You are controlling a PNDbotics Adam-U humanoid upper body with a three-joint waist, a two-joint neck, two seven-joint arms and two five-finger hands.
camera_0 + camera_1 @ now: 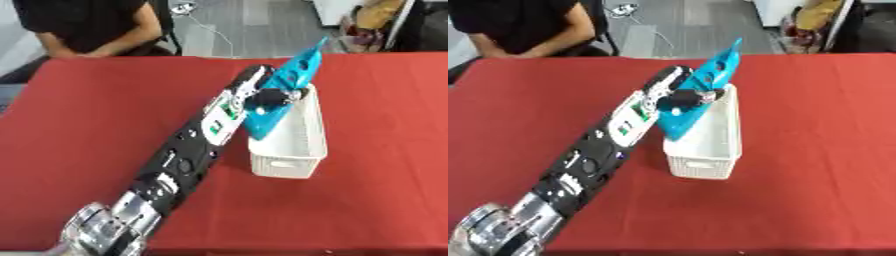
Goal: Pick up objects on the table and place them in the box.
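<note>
— Red cloth covers the whole bench (105, 110); beyond its far edge is grey floor with a white cable lying on it. What stands on the cloth?

— One white box (302, 150), a long slatted basket with a handle slot in its near end wall. It sits a little right of the middle, its long side running away from the robot.

— And the arm?

— The robot's left arm (179, 165) comes in from the lower left corner, black with silver joints, and stretches diagonally up to the box's left rim. The left hand (262, 95) is at the far left part of the box, with its fingers curled round a blue object (702, 87).

— What sort of object?

— A flat turquoise piece, broad below and narrowing to a point above, with a few small holes near the top. It stands tilted, tip leaning up and to the right above the far rim, its broad lower end held above the box's left rim. That end does not touch the box floor.

— The other hand?

— Neither view shows it.
</note>
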